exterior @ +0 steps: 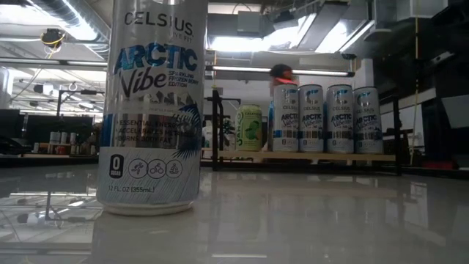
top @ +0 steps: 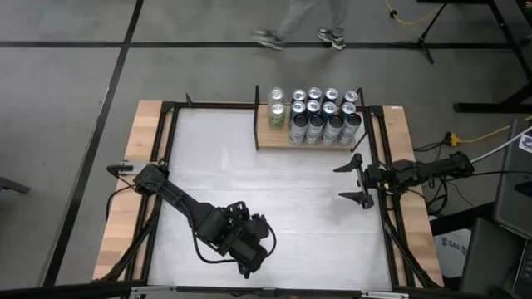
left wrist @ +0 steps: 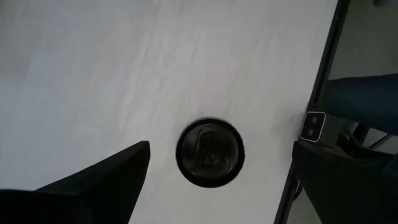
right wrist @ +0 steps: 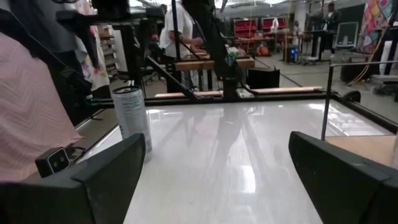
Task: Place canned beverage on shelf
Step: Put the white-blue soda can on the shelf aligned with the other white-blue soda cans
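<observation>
A silver-and-blue canned beverage (exterior: 150,110) stands upright on the white table near its front edge. The left wrist view shows its dark top (left wrist: 210,152) from above. My left gripper (left wrist: 221,148) hangs open over it, pointing steeply down, one finger on each side and clear of it. In the high view this gripper (top: 252,256) hides the can. The shelf (top: 278,131) stands at the far edge and carries several like cans (top: 324,116) and two green ones (top: 277,112). My right gripper (top: 353,178) waits open and level at the table's right edge.
Black frame rails (top: 169,158) run along the table's sides. A small camera block (left wrist: 313,126) sits at the front rail beside the can. A person's feet (top: 270,37) show on the floor beyond the far edge. Bare white tabletop (top: 274,183) lies between can and shelf.
</observation>
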Robot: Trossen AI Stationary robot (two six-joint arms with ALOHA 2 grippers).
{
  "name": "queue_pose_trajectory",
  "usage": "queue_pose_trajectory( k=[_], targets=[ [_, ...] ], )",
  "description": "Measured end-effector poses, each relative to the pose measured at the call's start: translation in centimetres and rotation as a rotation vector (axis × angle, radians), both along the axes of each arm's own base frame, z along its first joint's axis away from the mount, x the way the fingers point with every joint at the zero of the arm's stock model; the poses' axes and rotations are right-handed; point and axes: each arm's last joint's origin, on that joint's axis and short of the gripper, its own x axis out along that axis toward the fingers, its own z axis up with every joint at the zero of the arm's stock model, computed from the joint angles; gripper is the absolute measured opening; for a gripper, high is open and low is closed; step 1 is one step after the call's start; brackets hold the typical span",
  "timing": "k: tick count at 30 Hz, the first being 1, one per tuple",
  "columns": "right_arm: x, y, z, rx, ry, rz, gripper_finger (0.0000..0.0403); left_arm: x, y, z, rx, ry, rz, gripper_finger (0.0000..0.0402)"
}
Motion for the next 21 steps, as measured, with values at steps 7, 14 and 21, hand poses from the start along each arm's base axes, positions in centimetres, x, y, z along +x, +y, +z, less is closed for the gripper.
queue_pose_trajectory(
  k=[7,14,21],
  targets=[
    [0.0,0.0,0.0,-0.020,-0.001,-0.001,0.0386,0.4,-0.2,-2.4,0.015,0.049,-0.002,0.0384],
    [0.0,0.0,0.0,-0.026,-0.001,-0.001,0.0386,0.7,0.3,-4.5,0.009,0.126,0.007,0.0384],
    [0.0,0.0,0.0,-0.026,0.000,-0.001,0.0386,1.2,0.0,-6.2,-0.003,0.112,0.003,0.0384]
  ],
)
